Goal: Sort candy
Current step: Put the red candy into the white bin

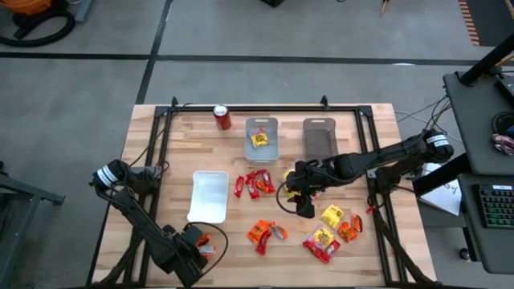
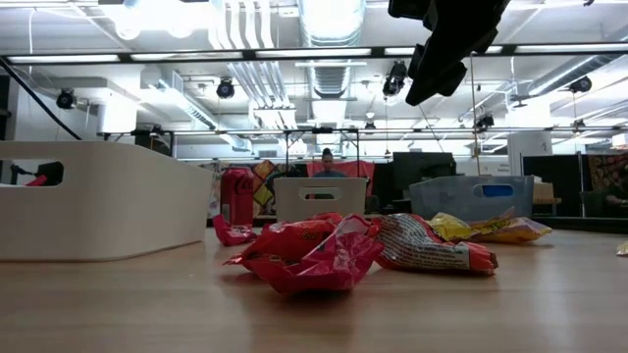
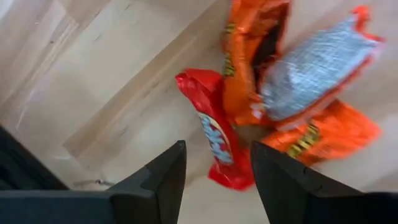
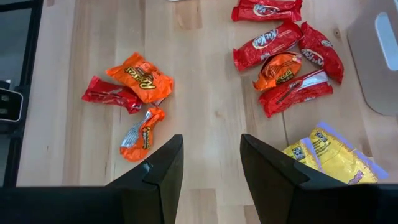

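Candy lies in loose groups on the wooden table: red packets [image 1: 255,185], an orange and red group [image 1: 263,233], and yellow and orange ones [image 1: 331,229]. One yellow packet [image 1: 259,139] lies in a white bin. My left gripper [image 1: 199,245] is at the near left, pointing down and open. Its fingertips [image 3: 217,149] stand either side of the end of a red packet [image 3: 214,134], which lies beside orange packets [image 3: 249,56] and a silver-backed one [image 3: 311,68]. My right gripper [image 1: 304,207] hovers open above the table's middle with bare wood between its fingers [image 4: 211,140]. It also shows high in the low view [image 2: 432,78].
At the back stand a red soda can [image 1: 222,118], the white bin [image 1: 262,122] and a grey bin [image 1: 319,136]. A shallow white tray [image 1: 210,197] lies left of centre, just beyond my left gripper. A black frame [image 1: 165,120] edges the table.
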{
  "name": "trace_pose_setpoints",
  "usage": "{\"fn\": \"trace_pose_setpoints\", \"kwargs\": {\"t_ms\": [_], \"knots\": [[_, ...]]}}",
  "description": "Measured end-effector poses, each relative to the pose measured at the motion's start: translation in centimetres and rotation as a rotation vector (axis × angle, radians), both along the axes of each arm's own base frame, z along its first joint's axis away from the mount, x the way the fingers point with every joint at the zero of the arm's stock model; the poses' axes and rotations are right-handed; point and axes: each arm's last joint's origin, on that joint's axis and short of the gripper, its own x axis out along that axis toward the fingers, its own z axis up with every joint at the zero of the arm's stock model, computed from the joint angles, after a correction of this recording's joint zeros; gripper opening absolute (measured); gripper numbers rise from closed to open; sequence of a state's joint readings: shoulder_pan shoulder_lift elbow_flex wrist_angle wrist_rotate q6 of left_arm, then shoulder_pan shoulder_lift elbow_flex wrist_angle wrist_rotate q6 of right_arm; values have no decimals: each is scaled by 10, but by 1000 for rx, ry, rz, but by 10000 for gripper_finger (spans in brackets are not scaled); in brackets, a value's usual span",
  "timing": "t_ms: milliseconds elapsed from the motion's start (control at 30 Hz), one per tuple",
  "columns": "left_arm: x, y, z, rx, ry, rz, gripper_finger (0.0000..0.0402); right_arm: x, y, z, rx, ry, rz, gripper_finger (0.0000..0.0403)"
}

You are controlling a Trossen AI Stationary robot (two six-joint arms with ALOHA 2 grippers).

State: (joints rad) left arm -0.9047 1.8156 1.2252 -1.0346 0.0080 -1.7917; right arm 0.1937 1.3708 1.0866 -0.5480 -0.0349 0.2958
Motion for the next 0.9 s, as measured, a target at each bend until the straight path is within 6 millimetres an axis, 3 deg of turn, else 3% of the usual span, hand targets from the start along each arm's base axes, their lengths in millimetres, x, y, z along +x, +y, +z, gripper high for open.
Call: {"fn": "trace_pose_setpoints", "kwargs": {"t_ms": [233, 500, 900], "knots": [[-3, 4, -19, -25, -18, -2, 155, -1, 4, 0, 11, 0, -2, 150], [-3, 2, -20, -41, -29, -39, 145, -1, 4, 0, 23, 3, -24, 150], [-3, 2, -19, -60, -11, -56, 17, -1, 9, -1, 22, 6, -15, 150]]}}
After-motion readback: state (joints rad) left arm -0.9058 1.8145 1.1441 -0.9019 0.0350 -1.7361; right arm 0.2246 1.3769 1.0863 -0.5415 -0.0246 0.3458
